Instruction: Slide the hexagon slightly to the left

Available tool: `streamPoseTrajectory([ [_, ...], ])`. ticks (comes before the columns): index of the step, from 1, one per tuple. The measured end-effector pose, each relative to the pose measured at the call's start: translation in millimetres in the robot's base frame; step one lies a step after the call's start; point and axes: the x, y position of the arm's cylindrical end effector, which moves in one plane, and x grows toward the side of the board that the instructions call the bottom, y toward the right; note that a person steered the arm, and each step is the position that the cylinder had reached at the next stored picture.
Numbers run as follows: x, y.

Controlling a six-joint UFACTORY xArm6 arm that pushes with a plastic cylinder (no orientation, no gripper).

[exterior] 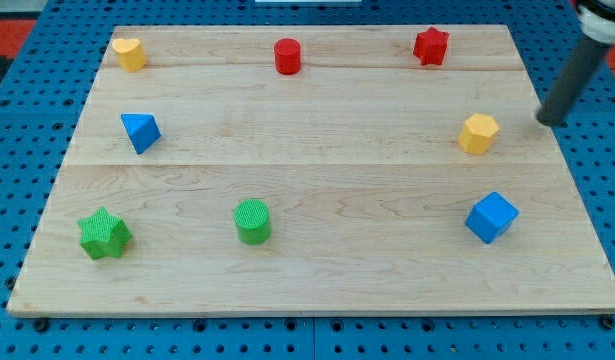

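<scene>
The yellow hexagon [478, 133] sits on the wooden board [317, 190] at the view's right, about mid-height. My tip [544, 121] is at the board's right edge, to the right of the hexagon and slightly above it, with a clear gap between them. The dark rod rises from the tip toward the view's top right corner.
Other blocks on the board: a yellow block [129, 53] at top left, a red cylinder [287, 56] at top middle, a red star [430, 46] at top right, a blue triangle [140, 131] at left, a green star [104, 234], a green cylinder [252, 221], a blue cube [491, 217] below the hexagon.
</scene>
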Motion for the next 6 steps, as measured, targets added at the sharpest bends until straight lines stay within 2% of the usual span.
streamPoseTrajectory([
  [1,18.5,-41.6],
  [2,76.7,-54.4],
  [3,70.2,-58.0],
  [4,15.6,-49.5],
  [5,19.1,-77.2],
  [6,82.6,-80.9],
])
